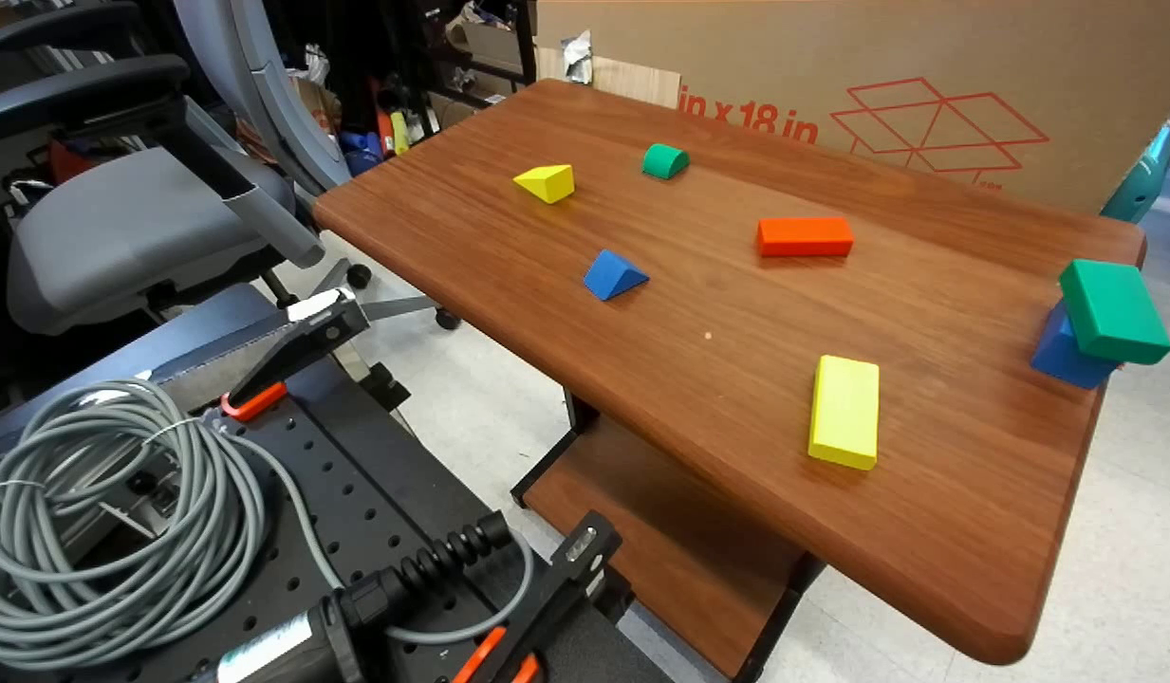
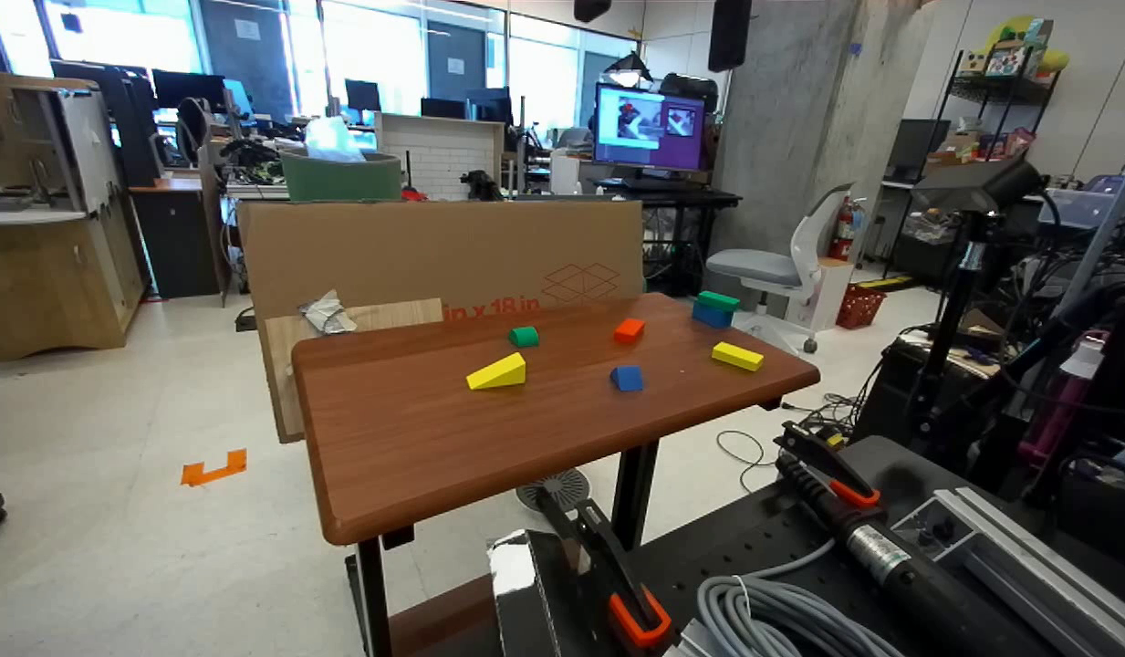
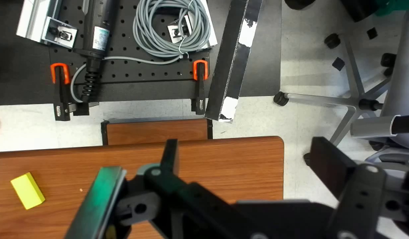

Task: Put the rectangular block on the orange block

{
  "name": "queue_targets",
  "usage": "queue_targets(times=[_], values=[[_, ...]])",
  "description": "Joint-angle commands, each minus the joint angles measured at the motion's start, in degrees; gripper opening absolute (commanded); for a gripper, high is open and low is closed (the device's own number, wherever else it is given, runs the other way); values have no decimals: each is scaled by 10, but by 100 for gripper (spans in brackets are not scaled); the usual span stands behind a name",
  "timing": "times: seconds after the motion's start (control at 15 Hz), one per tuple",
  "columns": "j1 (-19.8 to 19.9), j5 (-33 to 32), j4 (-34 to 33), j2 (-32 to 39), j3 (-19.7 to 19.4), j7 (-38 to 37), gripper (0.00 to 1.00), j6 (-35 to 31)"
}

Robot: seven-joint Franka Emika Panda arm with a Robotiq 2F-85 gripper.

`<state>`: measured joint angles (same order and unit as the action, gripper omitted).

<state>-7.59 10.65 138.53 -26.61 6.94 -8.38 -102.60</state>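
Note:
The yellow rectangular block [image 1: 844,413] lies flat near the front edge of the wooden table [image 1: 717,408]. It also shows in an exterior view [image 2: 737,357] and at the left of the wrist view [image 3: 28,191]. The orange block [image 1: 805,237] lies flat farther back on the table, also seen in an exterior view [image 2: 630,330]; nothing is on top of it. It does not show in the wrist view. My gripper [image 3: 245,142] is open and empty, high above one end of the table. It is out of view in one exterior view and shows at the top edge of the other.
A yellow wedge [image 1: 548,182], a green half-round block [image 1: 665,161] and a blue triangular block [image 1: 615,275] lie on the table. A green block [image 1: 1116,313] rests on a blue block [image 1: 1068,351] near the edge. Cardboard [image 2: 416,255] stands behind; clamps and coiled cable [image 3: 172,30] lie beside.

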Motion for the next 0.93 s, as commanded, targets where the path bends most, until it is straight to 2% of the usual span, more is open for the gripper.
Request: queue_targets(times=[0.0,0.4,0.67,0.87], values=[[4,1,-1,0,3,1,100,1],[3,-7,-23,28,0,26,100,7],[5,-28,-81,111,-13,96,100,17],[9,-72,-122,173,-13,148,100,4]])
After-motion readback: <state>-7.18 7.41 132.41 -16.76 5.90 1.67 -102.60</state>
